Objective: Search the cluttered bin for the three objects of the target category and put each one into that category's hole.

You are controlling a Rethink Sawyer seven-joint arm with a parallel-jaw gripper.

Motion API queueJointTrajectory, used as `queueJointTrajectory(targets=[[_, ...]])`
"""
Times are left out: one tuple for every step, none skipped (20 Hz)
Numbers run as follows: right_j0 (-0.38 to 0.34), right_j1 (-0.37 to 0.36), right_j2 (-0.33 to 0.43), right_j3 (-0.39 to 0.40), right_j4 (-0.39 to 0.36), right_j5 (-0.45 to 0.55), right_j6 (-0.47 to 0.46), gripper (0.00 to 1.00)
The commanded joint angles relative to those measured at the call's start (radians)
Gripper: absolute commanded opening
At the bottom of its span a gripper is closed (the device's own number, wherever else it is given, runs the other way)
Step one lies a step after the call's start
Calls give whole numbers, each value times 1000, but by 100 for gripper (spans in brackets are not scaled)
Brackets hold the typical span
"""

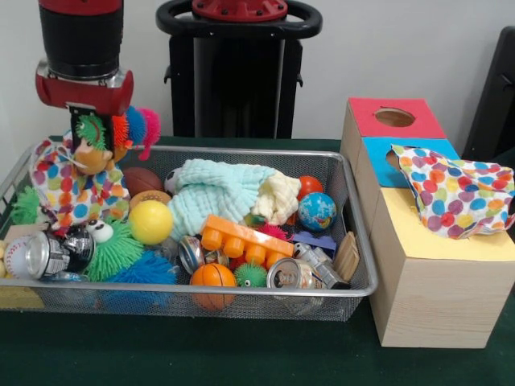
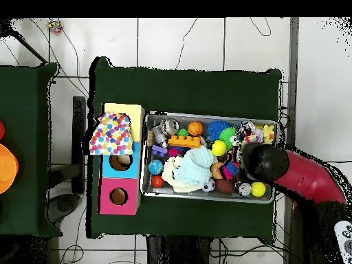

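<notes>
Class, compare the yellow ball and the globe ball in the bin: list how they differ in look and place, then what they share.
The yellow ball is one plain colour; the globe ball is blue with green and yellow patches. The yellow ball looks larger than the globe ball. The yellow ball lies by the green spiky toy; the globe ball lies at the bin's other end, towards the box. Both are round and rest in the bin.
</notes>
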State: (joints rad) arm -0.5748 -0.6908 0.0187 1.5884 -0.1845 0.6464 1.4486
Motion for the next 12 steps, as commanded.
queueJointTrajectory(targets=[[2, -10, 16, -83, 30, 105, 115, 0], [7, -7, 13, -95, 28, 111, 119, 0], [10, -5, 11, -99, 29, 116, 123, 0], [13, -3, 9, -103, 29, 121, 127, 0], [17, -2, 9, -105, 32, 134, 130, 0], [22, 1, 6, -105, 33, 145, 134, 0], [26, 3, 3, -98, 31, 138, 139, 0], [25, 6, 2, -92, 31, 126, 140, 0], [23, 8, 3, -80, 34, 118, 143, 0], [23, 5, 2, -76, 35, 121, 141, 0], [24, 0, 2, -71, 34, 122, 137, 0], [26, -2, 0, -70, 32, 118, 136, 0]])
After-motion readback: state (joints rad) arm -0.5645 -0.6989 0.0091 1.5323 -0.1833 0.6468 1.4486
